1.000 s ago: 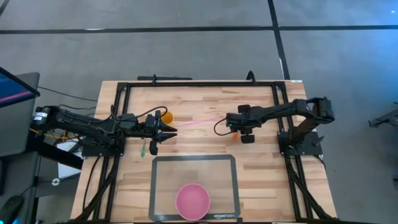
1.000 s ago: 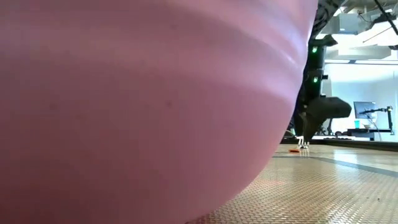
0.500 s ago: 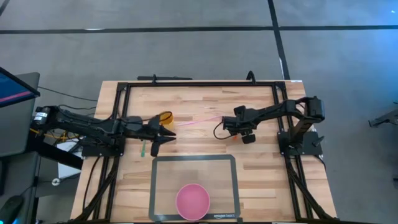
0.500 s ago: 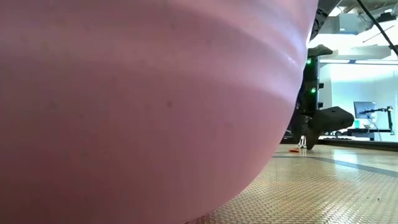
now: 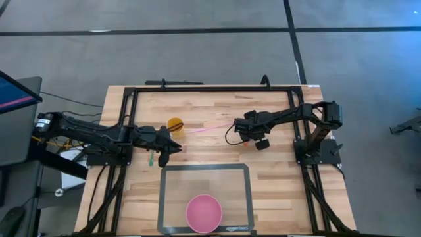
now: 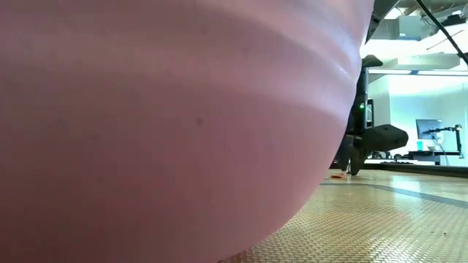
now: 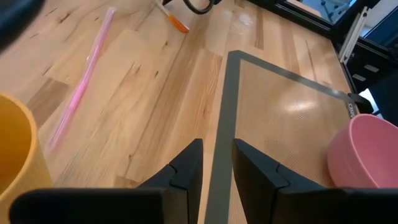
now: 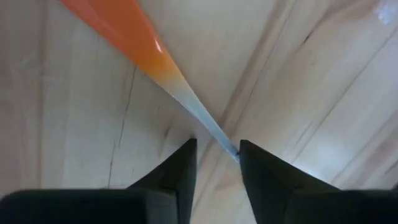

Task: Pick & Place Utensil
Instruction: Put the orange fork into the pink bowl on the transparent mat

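Over the wooden table point(image 5: 276, 171), the right gripper point(image 8: 216, 158) has dropped lower, fingers apparently closing around the orange-handled utensil point(image 8: 134, 34). Beside the yellow cup point(image 5: 175, 124), the left gripper point(image 7: 216, 163) stays slightly parted, empty. Bright room behind.

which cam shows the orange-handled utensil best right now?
Right wrist view: the orange-handled utensil fills the frame, its pale neck running between the right gripper fingers. Left wrist view shows its handle far off. High view shows only an orange speck under the arm. In the low view the pink bowl fills the foreground.
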`<act>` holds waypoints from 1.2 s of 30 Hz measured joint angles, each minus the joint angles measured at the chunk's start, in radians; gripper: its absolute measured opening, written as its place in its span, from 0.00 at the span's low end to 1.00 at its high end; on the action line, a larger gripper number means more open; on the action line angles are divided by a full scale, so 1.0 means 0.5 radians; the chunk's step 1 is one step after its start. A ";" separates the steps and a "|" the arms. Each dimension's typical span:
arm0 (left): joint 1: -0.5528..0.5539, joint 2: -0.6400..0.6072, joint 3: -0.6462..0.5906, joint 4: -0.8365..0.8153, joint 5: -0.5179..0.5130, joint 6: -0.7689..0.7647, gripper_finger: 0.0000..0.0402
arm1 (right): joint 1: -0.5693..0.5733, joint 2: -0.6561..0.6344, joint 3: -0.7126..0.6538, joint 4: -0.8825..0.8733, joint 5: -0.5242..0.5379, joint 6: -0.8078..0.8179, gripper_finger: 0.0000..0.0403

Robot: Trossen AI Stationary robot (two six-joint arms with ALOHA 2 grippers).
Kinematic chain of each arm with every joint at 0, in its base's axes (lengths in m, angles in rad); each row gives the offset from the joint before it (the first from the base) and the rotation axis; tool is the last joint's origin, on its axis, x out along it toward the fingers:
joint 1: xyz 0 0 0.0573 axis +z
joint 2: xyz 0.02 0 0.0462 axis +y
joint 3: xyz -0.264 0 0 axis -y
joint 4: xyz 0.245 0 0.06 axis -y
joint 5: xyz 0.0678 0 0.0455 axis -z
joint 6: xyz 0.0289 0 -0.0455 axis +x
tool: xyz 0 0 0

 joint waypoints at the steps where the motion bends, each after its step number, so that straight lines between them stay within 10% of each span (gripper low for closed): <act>1: 0.000 0.000 0.000 0.001 0.000 0.000 0.21 | -0.003 0.000 0.000 -0.004 -0.037 0.000 0.24; 10: 0.000 0.000 0.000 0.013 0.000 0.005 0.21 | -0.018 -0.002 -0.001 -0.019 -0.252 0.021 0.02; 36: 0.000 0.000 0.000 0.046 0.000 0.006 0.21 | 0.519 -0.283 0.320 0.207 -0.594 1.070 0.03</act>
